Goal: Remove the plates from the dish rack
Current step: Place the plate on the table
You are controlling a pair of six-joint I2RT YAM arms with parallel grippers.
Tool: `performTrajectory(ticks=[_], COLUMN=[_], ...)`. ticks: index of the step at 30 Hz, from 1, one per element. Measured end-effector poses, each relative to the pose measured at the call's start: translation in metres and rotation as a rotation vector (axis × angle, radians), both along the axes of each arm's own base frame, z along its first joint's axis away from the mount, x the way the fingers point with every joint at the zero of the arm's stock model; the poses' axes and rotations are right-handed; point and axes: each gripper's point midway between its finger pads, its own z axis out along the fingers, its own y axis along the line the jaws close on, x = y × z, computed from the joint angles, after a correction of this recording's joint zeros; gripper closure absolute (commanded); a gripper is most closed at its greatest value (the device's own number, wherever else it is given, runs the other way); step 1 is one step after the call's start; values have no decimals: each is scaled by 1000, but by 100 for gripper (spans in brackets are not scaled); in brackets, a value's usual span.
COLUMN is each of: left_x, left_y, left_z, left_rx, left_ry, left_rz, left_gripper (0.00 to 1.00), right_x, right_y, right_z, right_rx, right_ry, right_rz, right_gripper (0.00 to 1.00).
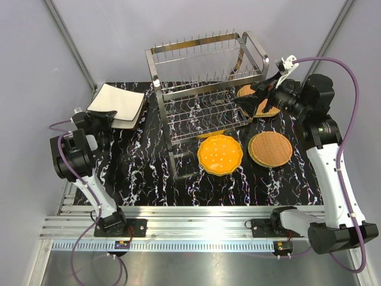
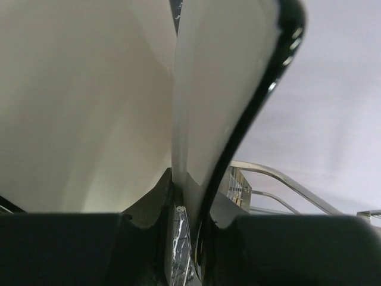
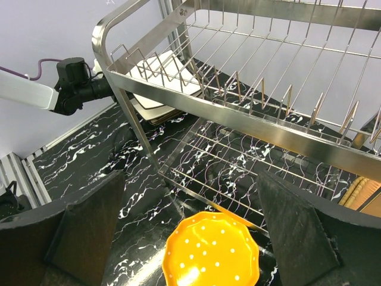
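A square cream plate (image 1: 117,100) is pinched at its near edge by the left tool (image 1: 103,117), at the far left of the counter (image 1: 143,173). In the left wrist view the plate's glossy dark rim (image 2: 280,53) is seen curving up out of the tool (image 2: 178,221), whose dark fingers (image 2: 77,250) are pressed onto its edge; the face is plain and pale. The plate is held tilted just above a stack of square plates (image 1: 130,122) of the same cream colour, which lies on the counter to the left of the dish rack (image 1: 208,71). Whether plate and stack touch cannot be told.

The dish rack, a tall two-tier frame of shiny steel wire with a row of thin upright prongs, stands at the middle of the black, white-veined counter.

An orange plate (image 1: 220,154), round with a scalloped edge and small pale dots, lies flat just in front of the rack's right half. A tan woven plate (image 1: 270,149) lies flat close beside it on the right, without touching it. A second tan woven plate (image 1: 257,100) is seen behind these, by the rack's right end, partly hidden by the right arm.

The right tool (image 1: 247,105) is spread wide and holds nothing; it hangs at the rack's right end, above the second tan woven plate.
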Motion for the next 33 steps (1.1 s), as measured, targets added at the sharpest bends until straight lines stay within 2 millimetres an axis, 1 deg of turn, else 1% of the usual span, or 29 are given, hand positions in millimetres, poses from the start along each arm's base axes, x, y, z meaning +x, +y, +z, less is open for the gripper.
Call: performTrajectory(ticks=[6,9,12,13,16,17,19,20,22,23,27,31,33], left_x=[6,8,10,10,12,12,12,12,10,9,3,-5,-10], left_y=[4,4,5,5,4,5,4,4,3,3,1,0,1], left_z=[-11,-11,-10,-10,-8,-8,-9,-9,-13,-15,-21,-11,-6], left_rx=[6,3,6,6,21,27,36,39,43,45,57,99,128], left_ry=[26,33,38,40,32,30,32,34,50,61,102,131,148], left_rz=[13,10,10,10,5,4,-1,-3,-6,-9,-16,-24,-26], left_gripper=[100,96,84,75,65,60,57,53,49,44,31,20,16], right_x=[1,1,1,1,1,1,1,1,1,1,-1,-7,-9], right_y=[-1,-1,-1,-1,-1,-1,-1,-1,-1,-1,-1,-2,-2], right_z=[0,0,0,0,0,0,0,0,0,0,3,8,10], right_rx=[-4,-5,-5,-5,-5,-5,-5,-5,-5,-5,-4,-2,0], right_ry=[-4,-5,-5,-5,-5,-5,-6,-6,-6,-7,-14,-31,-40], right_rz=[-4,-5,-5,-5,-5,-5,-5,-5,-5,-5,-5,-5,-5], right_gripper=[0,0,0,0,0,0,0,0,0,0,0,0,0])
